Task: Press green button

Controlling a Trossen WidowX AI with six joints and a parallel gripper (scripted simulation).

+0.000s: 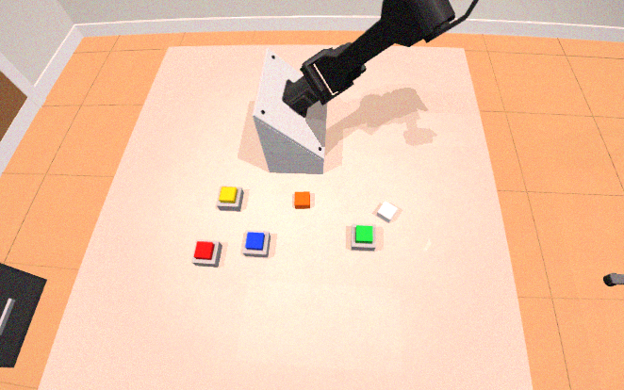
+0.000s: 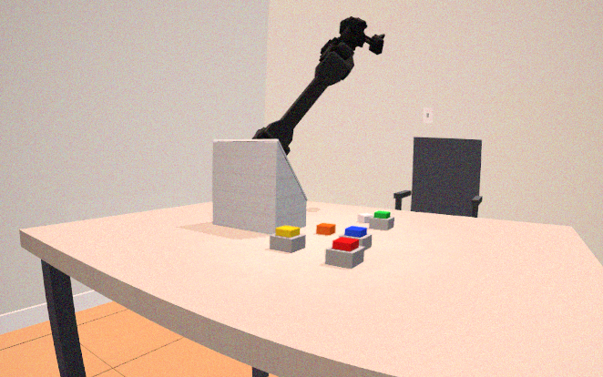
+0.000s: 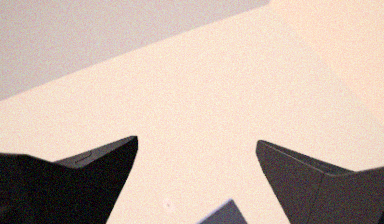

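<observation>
Table (image 1: 304, 315), pale top, bearing seven items, listed left to right as the top view shows them. Red button (image 1: 204, 250), on a grey base, nearest the front left. Yellow button (image 1: 227, 193), same kind of base, set further back toward the stand. Blue button (image 1: 254, 240), just right of the red one; these three form a cluster well apart from the target, which likely makes a stray press on them improbable. Grey wedge-shaped stand (image 1: 287, 125), behind the buttons, carrying the arm's base at its back. Orange block (image 1: 302, 199), loose on the table between the yellow button and the green one, not to be touched. Green button (image 1: 364, 234), the task's thing, right of centre and raised on its base, unpressed by the look of it. White block (image 1: 387, 210), just beside the green button at its back right corner; the closest hazard, so a descent would best come straight down onto the green cap. Gripper (image 3: 197, 150), held high above the stand and far from every button; jaws spread wide with nothing between them, only bare table seen through the gap in the wrist view. The press appears not yet begun.
</observation>
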